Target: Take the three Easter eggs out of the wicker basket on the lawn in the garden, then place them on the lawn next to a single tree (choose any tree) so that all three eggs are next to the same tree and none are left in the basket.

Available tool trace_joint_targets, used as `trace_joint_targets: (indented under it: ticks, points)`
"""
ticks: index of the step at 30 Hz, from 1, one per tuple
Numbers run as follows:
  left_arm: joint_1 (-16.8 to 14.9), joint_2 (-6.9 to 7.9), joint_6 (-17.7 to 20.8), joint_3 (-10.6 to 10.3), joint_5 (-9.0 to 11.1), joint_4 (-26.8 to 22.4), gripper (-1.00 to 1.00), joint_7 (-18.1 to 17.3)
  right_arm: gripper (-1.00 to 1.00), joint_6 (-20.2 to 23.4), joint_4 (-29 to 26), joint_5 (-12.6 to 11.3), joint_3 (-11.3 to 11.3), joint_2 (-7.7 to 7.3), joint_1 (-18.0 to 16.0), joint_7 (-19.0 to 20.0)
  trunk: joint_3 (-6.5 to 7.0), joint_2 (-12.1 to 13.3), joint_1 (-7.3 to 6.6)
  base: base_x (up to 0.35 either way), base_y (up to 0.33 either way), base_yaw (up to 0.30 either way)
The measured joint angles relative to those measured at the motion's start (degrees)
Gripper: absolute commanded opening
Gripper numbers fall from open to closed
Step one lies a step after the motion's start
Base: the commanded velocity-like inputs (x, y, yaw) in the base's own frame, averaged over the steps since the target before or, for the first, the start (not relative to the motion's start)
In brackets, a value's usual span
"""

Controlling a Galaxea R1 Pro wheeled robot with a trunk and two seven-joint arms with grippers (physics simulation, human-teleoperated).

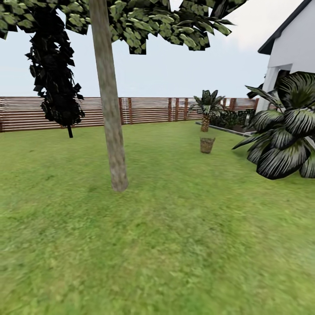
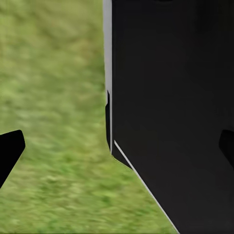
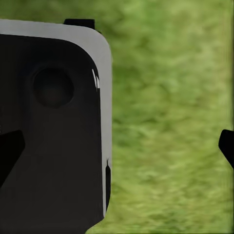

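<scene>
The left gripper [image 2: 119,146] and right gripper [image 3: 119,146] were seen with fingertips spread wide, nothing held, above the lawn [image 1: 175,245] beside the dark robot body [image 2: 170,97]. The wicker basket [image 1: 207,145] was set on the grass at one o'clock, contents indiscernible, right of the tree [image 1: 113,144]. No writing was legible.

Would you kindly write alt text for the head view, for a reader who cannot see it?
A small wicker basket stands far off on the lawn, to the right beyond a tall tree with a grey-brown trunk. A slatted wooden fence runs behind, with palms and a white building at right.
</scene>
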Motion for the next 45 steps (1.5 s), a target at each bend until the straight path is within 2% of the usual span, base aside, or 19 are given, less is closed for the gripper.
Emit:
trace_joint_targets:
  ticks: [18, 27, 45]
  points:
    - [0.0, 0.0, 0.0, 0.0, 0.0, 0.0, 1.0, 0.0, 1.0, 0.0, 0.0, 0.0, 0.0, -0.02, 0.0, 0.0, 0.0, 0.0, 0.0, 0.336, 0.0, 0.022]
    - [0.0, 0.0, 0.0, 0.0, 0.0, 0.0, 1.0, 0.0, 1.0, 0.0, 0.1, 0.0, 0.0, -0.04, 0.0, 0.1, 0.0, 0.0, 0.0, 0.336, 0.0, -0.186]
    - [0.0, 0.0, 0.0, 0.0, 0.0, 0.0, 1.0, 0.0, 1.0, 0.0, 0.1, 0.0, 0.0, -0.1, 0.0, 0.1, 0.0, 0.0, 0.0, 0.336, 0.0, -0.009]
